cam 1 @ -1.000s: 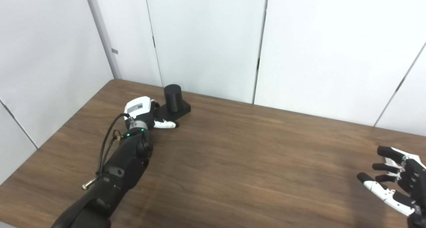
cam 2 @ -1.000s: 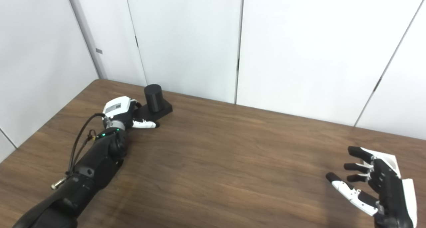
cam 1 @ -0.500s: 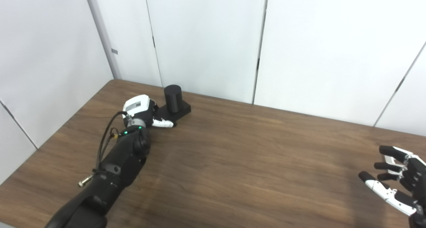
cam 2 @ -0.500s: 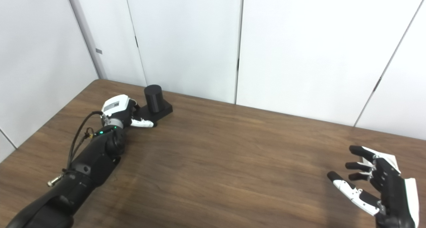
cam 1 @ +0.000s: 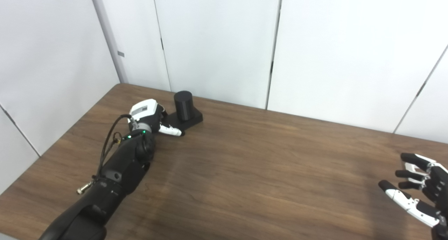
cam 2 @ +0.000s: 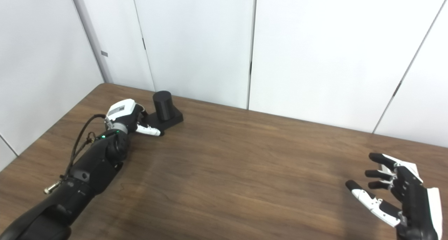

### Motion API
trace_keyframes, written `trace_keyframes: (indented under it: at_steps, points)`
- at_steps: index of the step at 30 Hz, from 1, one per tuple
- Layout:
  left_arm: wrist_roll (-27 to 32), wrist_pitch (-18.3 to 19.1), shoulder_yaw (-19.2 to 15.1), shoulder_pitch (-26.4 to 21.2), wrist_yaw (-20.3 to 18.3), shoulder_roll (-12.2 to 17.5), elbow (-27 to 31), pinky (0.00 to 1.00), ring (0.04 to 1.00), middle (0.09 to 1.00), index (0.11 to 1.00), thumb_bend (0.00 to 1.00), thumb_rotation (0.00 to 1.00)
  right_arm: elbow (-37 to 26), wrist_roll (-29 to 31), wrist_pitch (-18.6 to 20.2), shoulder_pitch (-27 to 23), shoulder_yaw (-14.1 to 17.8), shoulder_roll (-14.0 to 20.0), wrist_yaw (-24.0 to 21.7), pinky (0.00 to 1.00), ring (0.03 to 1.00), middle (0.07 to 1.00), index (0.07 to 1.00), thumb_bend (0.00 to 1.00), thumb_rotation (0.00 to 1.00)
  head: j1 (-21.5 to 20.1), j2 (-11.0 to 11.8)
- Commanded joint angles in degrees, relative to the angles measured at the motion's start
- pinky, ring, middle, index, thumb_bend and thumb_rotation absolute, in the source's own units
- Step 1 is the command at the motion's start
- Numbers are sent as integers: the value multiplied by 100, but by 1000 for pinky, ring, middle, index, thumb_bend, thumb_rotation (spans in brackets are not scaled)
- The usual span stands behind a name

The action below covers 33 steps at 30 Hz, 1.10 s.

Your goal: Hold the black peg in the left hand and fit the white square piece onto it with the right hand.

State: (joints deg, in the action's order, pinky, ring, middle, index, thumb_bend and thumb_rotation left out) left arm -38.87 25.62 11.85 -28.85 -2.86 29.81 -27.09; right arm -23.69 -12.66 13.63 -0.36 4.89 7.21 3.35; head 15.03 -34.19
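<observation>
The black peg (cam 1: 183,100) is a short cylinder standing upright on a flat black square base (cam 1: 193,118) at the table's far left. My left hand (cam 1: 146,113) sits against the left side of that base. Its white thumb (cam 1: 170,130) lies along the base's front edge, and its fingers are hidden behind the hand. My right hand (cam 2: 399,194) hovers open over the table's near right corner, fingers spread and palm facing left, holding nothing. I cannot make out a white square piece apart from the white shell on that hand.
The brown wooden table (cam 1: 252,170) runs from the white wall panels (cam 1: 217,40) at the back to the picture's bottom edge. My left forearm (cam 1: 115,170) with its cable lies across the near left part.
My left hand has closed a little more around the peg's base, and the peg has slid slightly to the right. My right hand has risen slightly, still open.
</observation>
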Motion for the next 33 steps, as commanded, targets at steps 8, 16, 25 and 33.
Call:
trace_keyframes:
  at_steps: [8, 16, 25, 33]
  points:
    - [266, -564, 215, 12, -511, 232, 262, 790, 941, 889, 506, 587, 143, -109, -27, -201, -156, 49, 32, 49, 485, 595, 735, 668, 502, 0, 6, -15]
    - [451, -969, 460, 38, -889, 293, 394, 928, 978, 906, 484, 523, 58, -99, -62, -209, -151, 35, 51, 43, 492, 598, 731, 671, 496, 0, -10, -52]
    - [439, -1289, 776, 58, -1012, 276, 597, 920, 977, 910, 486, 523, 52, -138, -71, -137, -172, 38, 16, 55, 484, 591, 722, 664, 500, 0, -61, -70]
    - [466, -1763, 983, 160, -1082, 227, 861, 938, 980, 899, 484, 523, 52, -114, -179, -172, -183, 19, -13, 103, 489, 596, 721, 670, 507, 0, -199, -92]
